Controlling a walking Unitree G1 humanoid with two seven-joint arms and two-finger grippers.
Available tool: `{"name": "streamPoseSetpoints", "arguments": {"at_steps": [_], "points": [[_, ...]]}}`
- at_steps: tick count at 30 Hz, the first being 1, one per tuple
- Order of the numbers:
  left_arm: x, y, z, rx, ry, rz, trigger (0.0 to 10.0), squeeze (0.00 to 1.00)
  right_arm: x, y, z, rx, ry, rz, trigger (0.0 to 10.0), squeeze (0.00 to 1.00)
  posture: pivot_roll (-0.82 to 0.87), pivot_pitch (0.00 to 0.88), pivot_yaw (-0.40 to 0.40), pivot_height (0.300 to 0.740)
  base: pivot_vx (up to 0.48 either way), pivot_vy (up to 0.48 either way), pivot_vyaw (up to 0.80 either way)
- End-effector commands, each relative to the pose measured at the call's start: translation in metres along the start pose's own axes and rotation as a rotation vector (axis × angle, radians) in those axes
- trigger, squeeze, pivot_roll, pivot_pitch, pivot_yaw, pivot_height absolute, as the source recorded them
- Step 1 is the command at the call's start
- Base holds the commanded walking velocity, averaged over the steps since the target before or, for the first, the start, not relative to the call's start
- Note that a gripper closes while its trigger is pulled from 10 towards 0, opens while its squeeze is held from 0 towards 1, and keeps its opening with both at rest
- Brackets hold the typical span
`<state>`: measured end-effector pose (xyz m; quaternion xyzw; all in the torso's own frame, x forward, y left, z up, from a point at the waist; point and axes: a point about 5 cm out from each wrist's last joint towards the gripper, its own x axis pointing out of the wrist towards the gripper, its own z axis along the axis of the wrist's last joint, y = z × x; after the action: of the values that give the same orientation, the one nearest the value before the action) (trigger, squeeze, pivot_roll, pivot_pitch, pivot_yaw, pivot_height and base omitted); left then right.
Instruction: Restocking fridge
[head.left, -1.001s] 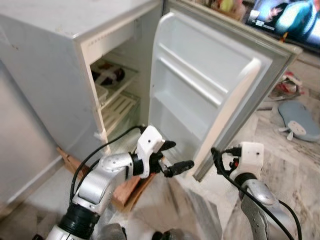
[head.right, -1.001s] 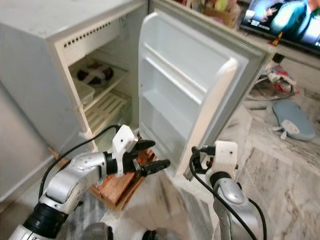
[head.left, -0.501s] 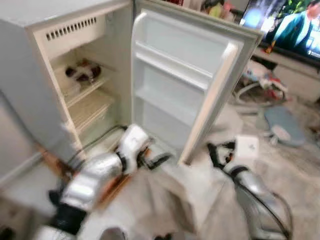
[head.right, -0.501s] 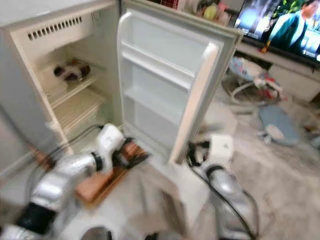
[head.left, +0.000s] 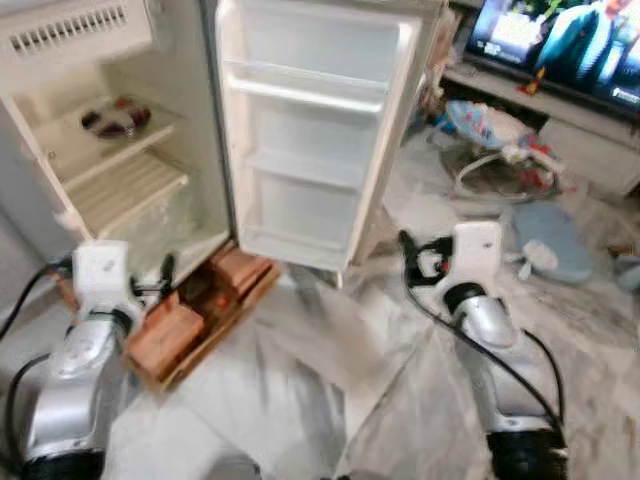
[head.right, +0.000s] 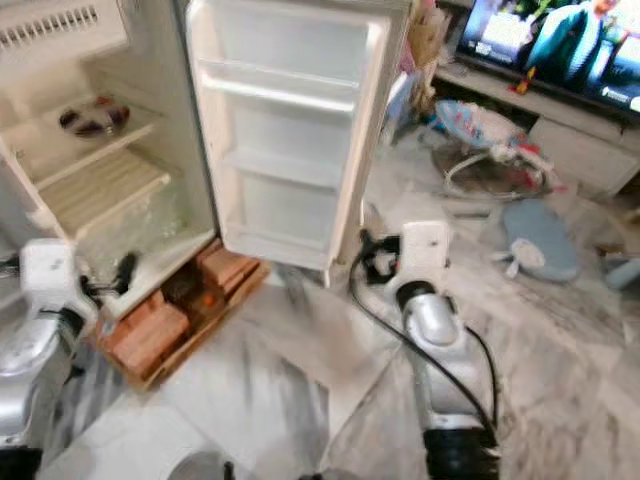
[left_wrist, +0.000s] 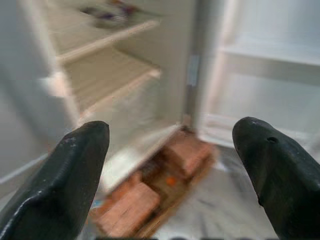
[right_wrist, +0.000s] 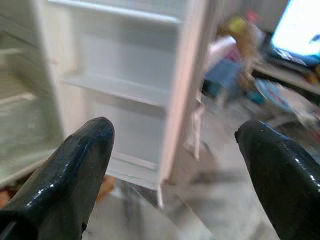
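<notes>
With the view now swung square to the fridge (head.left: 120, 130), the left gripper (left_wrist: 175, 165) has drawn back left of its open door (head.left: 310, 150), fingers wide and empty, as are the right gripper's (right_wrist: 175, 165), the fridge standing upright on wooden blocks (head.left: 200, 310).

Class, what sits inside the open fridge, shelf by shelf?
The fridge's upper shelf holds one dark dish, too blurred to identify. The slatted shelf below looks bare. Door racks appear empty.
</notes>
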<state>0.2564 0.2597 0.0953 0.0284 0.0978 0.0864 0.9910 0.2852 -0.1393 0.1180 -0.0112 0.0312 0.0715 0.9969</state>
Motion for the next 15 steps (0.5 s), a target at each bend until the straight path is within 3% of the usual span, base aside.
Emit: {"name": "streamPoseSetpoints", "arguments": {"at_steps": [1, 3, 7, 10, 15], "points": [[0.003, -0.014, -0.006, -0.004, -0.002, -0.023, 10.0, 0.00, -0.005, -0.012, -0.005, -0.052, 0.003, -0.068, 10.0, 0.00, 0.13, 0.001, -0.075, 0.740, 0.000, -0.480, 0.00], [0.004, -0.026, -0.014, 0.054, 0.008, -0.052, 10.0, 0.00, -0.007, -0.015, -0.011, -0.069, 0.006, -0.104, 10.0, 0.00, 0.12, 0.000, -0.079, 0.740, 0.000, -0.480, 0.00], [0.007, -0.044, -0.010, 0.064, -0.013, -0.102, 10.0, 0.00, -0.004, -0.019, -0.015, -0.031, 0.015, -0.133, 10.0, 0.00, 0.15, 0.000, -0.069, 0.740, 0.000, -0.333, 0.00], [0.005, -0.052, -0.008, -0.001, -0.017, -0.178, 10.0, 0.00, 0.006, -0.020, -0.014, 0.005, 0.004, -0.139, 10.0, 0.00, 0.15, 0.000, -0.054, 0.740, 0.000, 0.000, 0.00], [0.006, -0.060, -0.012, 0.069, -0.007, -0.257, 10.0, 0.00, 0.009, -0.025, -0.013, 0.012, -0.013, -0.168, 10.0, 0.00, 0.16, 0.000, -0.018, 0.740, 0.000, 0.000, 0.00]]}}
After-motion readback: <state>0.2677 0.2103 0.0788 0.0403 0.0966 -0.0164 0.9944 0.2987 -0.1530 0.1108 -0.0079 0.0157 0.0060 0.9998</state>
